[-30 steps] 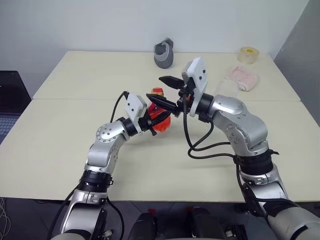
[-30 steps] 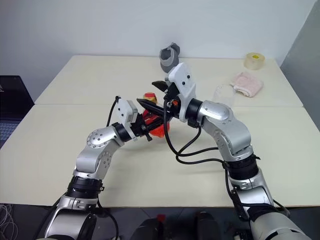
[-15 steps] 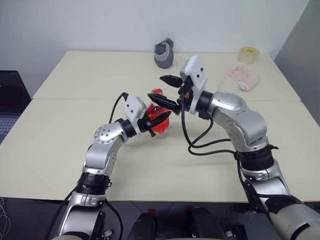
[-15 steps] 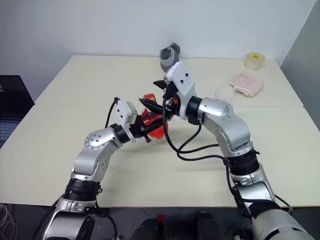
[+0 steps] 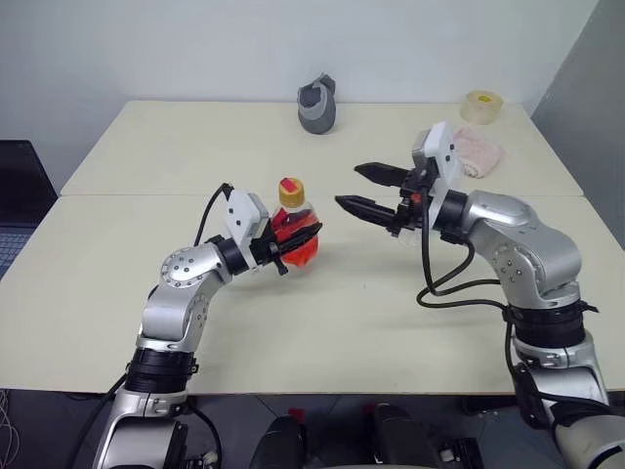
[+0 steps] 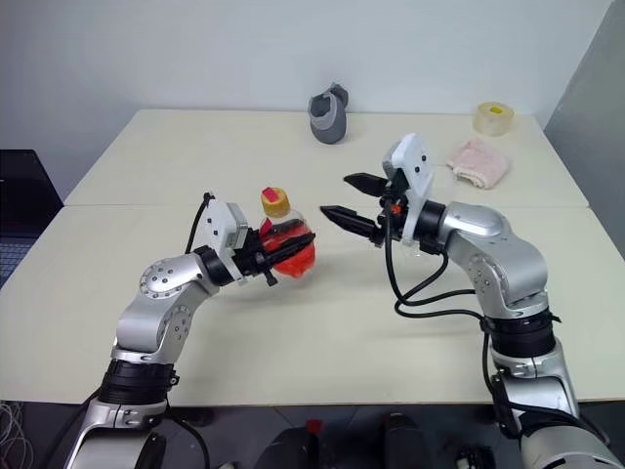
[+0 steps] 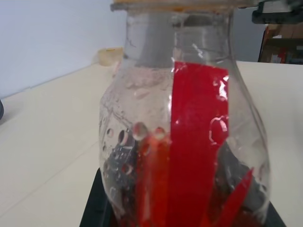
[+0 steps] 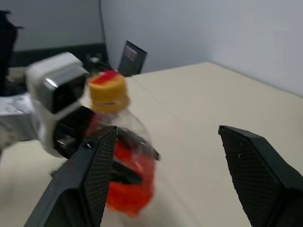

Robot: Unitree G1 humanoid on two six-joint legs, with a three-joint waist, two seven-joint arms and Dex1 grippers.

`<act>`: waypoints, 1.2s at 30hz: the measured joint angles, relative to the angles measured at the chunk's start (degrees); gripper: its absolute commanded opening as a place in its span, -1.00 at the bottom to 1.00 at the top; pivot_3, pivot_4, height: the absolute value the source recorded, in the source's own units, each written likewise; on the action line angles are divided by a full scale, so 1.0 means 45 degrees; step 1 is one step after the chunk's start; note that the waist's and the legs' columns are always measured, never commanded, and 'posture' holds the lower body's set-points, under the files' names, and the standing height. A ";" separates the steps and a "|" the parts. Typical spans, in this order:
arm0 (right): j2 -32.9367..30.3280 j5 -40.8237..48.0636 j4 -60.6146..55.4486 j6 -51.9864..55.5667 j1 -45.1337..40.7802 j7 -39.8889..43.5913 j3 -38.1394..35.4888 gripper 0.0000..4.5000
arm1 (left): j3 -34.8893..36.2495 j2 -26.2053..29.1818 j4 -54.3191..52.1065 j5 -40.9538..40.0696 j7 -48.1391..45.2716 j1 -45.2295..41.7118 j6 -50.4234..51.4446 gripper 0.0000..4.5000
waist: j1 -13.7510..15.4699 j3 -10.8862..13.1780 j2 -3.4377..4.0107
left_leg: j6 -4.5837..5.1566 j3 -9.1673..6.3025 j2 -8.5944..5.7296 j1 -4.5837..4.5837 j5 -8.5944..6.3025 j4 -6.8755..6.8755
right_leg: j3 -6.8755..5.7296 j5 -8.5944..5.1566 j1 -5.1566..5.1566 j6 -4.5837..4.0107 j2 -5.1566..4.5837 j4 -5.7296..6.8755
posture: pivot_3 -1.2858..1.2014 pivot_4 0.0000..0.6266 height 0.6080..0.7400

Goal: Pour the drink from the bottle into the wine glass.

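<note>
The bottle (image 5: 290,202) is small and clear, with a red label and a yellow-and-red cap on top. It stands upright over the middle of the table (image 5: 146,156), with my left gripper (image 5: 297,240) shut on its lower body. The drink (image 6: 293,256), a red-orange liquid, fills the bottom of the bottle (image 7: 189,132). My right gripper (image 5: 348,186) is open and empty, level with the bottle's upper half, pointing at it across a clear gap. In the right wrist view the bottle (image 8: 120,156) sits ahead of my right gripper (image 8: 166,130). The wine glass is partly hidden.
A grey cup-like object (image 5: 318,103) stands at the far middle of the table. A roll of tape (image 5: 484,106) and a pink cloth (image 5: 476,151) lie at the far right. A dark laptop (image 5: 18,195) sits off the table's left side.
My right gripper, which was around the bottle's cap, has drawn back to the right and stayed open. The left gripper still holds the bottle, whose cap now shows in full.
</note>
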 measured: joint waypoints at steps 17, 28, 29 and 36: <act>0.1542 -0.1760 0.2243 -0.2048 -0.1550 -0.0553 0.1074 0.62 | -0.0254 -0.0464 0.1023 0.0097 -0.0021 -0.0806 -0.0134 -0.39 | -0.0078 0.0000 0.0000 | -0.0028 0.0002 -0.0008 0.0000 0.0016 0.0000 | 0.0004 0.0000 -0.0007 0.0000 -0.0006 0.0001 | 0.03 -0.52 1.00; -0.0371 -0.1535 0.1632 -0.1680 -0.0865 0.0005 0.0404 0.62 | -0.0204 -0.0390 0.1048 0.0112 -0.0025 -0.0749 -0.0137 -0.39 | -0.0069 0.0000 0.0000 | -0.0013 0.0002 -0.0008 -0.0004 0.0007 0.0001 | 0.0002 0.0000 -0.0004 0.0000 -0.0010 -0.0001 | 0.03 -0.52 1.00; -0.0402 -0.1435 0.1624 -0.1543 -0.0818 0.0024 0.0358 0.62 | -0.0194 -0.0387 0.1048 0.0112 -0.0023 -0.0752 -0.0137 -0.39 | -0.0073 0.0000 0.0000 | -0.0011 0.0002 -0.0007 -0.0003 0.0006 0.0001 | 0.0003 0.0000 -0.0005 0.0000 -0.0010 0.0000 | 0.03 -0.52 1.00; 0.0263 -0.0118 0.0847 -0.0684 -0.0790 0.0216 0.0165 0.62 | -0.0214 -0.0477 0.1089 0.0116 -0.0002 -0.1033 -0.0168 -0.39 | -0.0131 0.0000 0.0000 | -0.0010 -0.0001 -0.0002 -0.0002 0.0006 -0.0001 | 0.0003 0.0000 -0.0007 0.0000 -0.0004 0.0002 | 0.03 -0.52 1.00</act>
